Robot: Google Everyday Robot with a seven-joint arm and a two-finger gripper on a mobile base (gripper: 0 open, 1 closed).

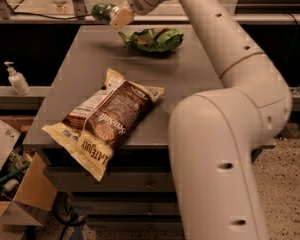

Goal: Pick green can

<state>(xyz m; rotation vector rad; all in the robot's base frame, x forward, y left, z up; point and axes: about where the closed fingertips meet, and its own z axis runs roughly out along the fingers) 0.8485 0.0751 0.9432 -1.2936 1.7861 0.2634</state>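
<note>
I have the gripper [115, 17] clamped around the small, dark, cylindrical green can [101, 11], held above the flat grey table's [195, 79] far edge, beside a crinkled green bag [155, 38]

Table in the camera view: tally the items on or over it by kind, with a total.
Snack bags: 2 (brown bag, green chip bag)
Cans: 1 (green can, at the gripper, far edge of the table)
Total: 3
</note>
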